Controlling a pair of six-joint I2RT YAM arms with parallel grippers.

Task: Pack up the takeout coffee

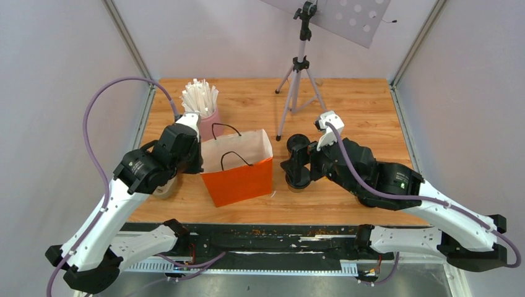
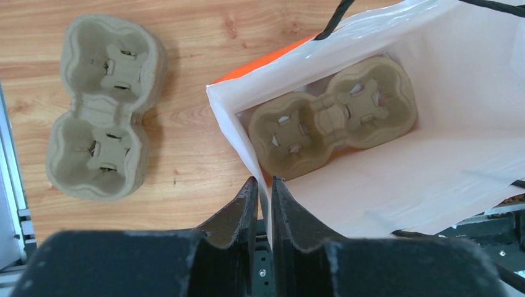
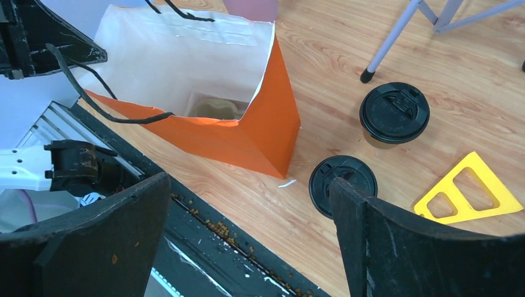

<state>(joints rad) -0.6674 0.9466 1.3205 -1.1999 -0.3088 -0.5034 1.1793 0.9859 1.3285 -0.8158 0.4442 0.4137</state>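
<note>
Takeout coffee (image 3: pixel 394 114), black lid on, stands near table (image 3: pixel 347 49) front edge, right of orange bag (image 3: pixel 247 139); second lidded cup (image 3: pixel 342 184) just beside. Right gripper (image 3: pixel 247 185) spread wide above cups. Left gripper (image 2: pixel 264 185) pinching bag rim.

The wooden worktop (image 1: pixel 365 105) carries an orange paper bag (image 1: pixel 241 182) standing open near the front edge. Behind the bag's left corner stands a pink cup (image 1: pixel 207 125) of white sticks, and a tripod (image 1: pixel 299 80) is planted further back. A pulp cup tray (image 2: pixel 102 105) lies left of the bag. To its right stand a black-lidded coffee cup (image 3: pixel 394 113) and a second lidded cup (image 3: pixel 343 170), with a yellow triangular frame (image 3: pixel 467 192) flat beside them
</note>
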